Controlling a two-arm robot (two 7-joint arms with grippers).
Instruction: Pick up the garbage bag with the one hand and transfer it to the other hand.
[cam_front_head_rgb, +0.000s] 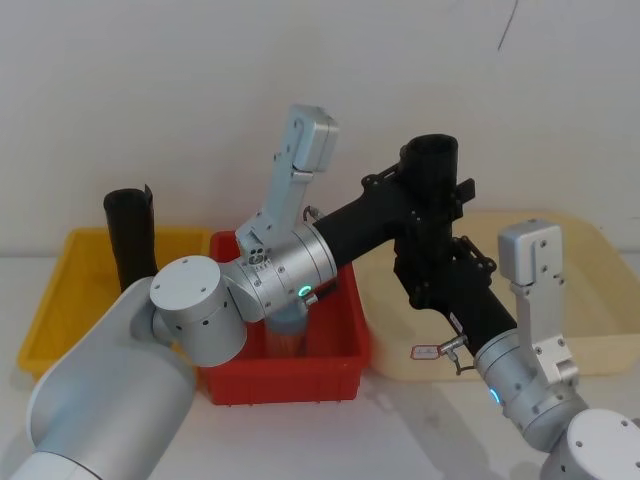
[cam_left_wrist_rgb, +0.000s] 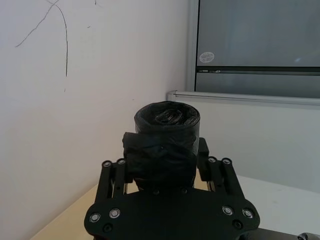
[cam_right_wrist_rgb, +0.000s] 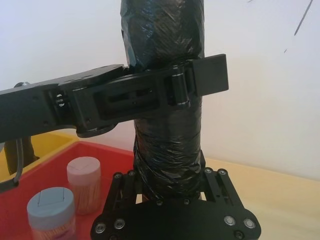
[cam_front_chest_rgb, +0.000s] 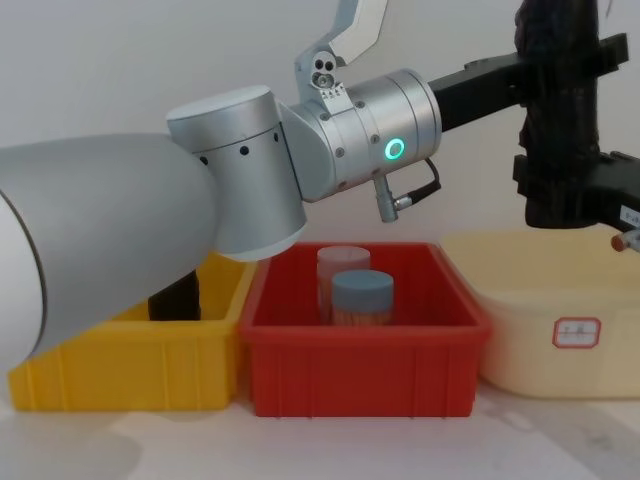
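Observation:
The garbage bag (cam_front_head_rgb: 432, 158), a thick matte black roll, hangs upright in the air above the cream tray. My left gripper (cam_front_head_rgb: 432, 195) reaches in from the left and is letting go of its upper part (cam_left_wrist_rgb: 165, 145). Its fingers (cam_right_wrist_rgb: 210, 75) stand open on both sides of the roll. My right gripper (cam_front_head_rgb: 440, 268) comes up from the lower right and is shut around the roll's lower end (cam_right_wrist_rgb: 167, 150). The chest view shows the roll (cam_front_chest_rgb: 558, 120) standing vertical, with the left gripper (cam_front_chest_rgb: 560, 70) above the right gripper (cam_front_chest_rgb: 572, 185).
Below the left arm stands a red bin (cam_front_chest_rgb: 360, 350) with a blue-lidded jar (cam_front_chest_rgb: 362, 295) and a pink-lidded jar (cam_front_chest_rgb: 343, 262). A yellow bin (cam_front_head_rgb: 60, 300) at the left holds a slim black column (cam_front_head_rgb: 130, 240). A cream tray (cam_front_chest_rgb: 540, 340) stands at the right.

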